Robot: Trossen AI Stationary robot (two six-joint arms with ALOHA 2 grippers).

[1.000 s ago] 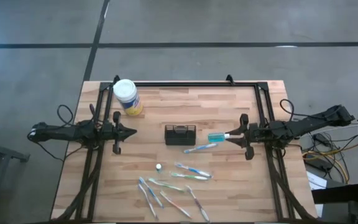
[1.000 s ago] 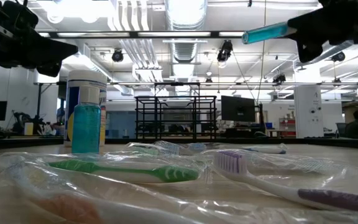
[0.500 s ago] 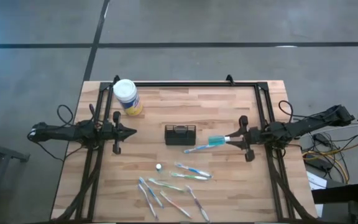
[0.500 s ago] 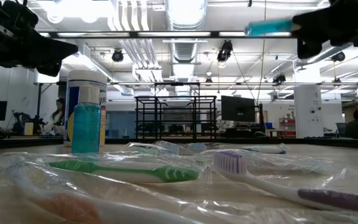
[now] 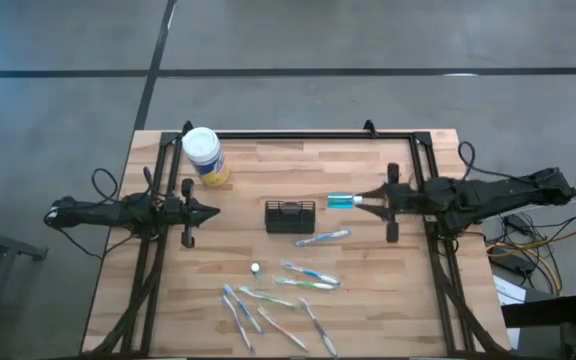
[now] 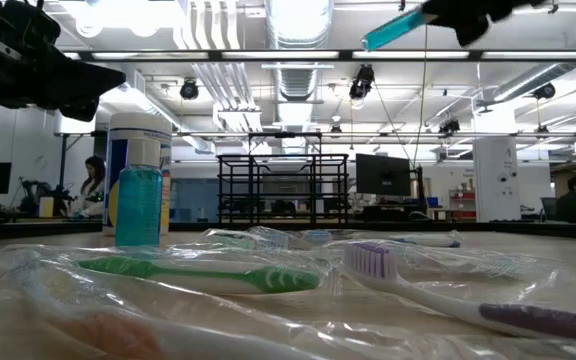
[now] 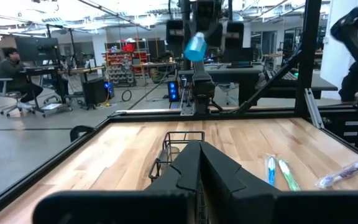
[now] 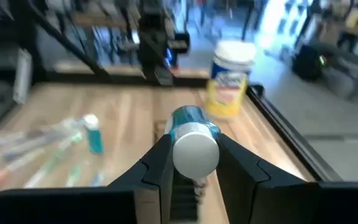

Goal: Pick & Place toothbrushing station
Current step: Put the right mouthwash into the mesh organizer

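A: Two arms over the pale wooden table [image 5: 368, 300]. Left of the small black wire-mesh caddy [image 5: 290, 216], the left gripper [image 5: 211, 211] hovers with fingers pressed together, nothing in them.

B: And the caddy itself?

A: Mid-table, upright. Behind and left of it stands a yellow jar with a white lid [image 5: 205, 156]; in front of it lie slim wrapped toothbrushes [image 5: 308, 279] and a small teal bottle [image 6: 139, 204].

B: Right of the caddy?

A: The right gripper [image 5: 368, 200] hangs there, clamped on a teal tube with a white cap [image 5: 344, 200], its blue end pointing toward the caddy.
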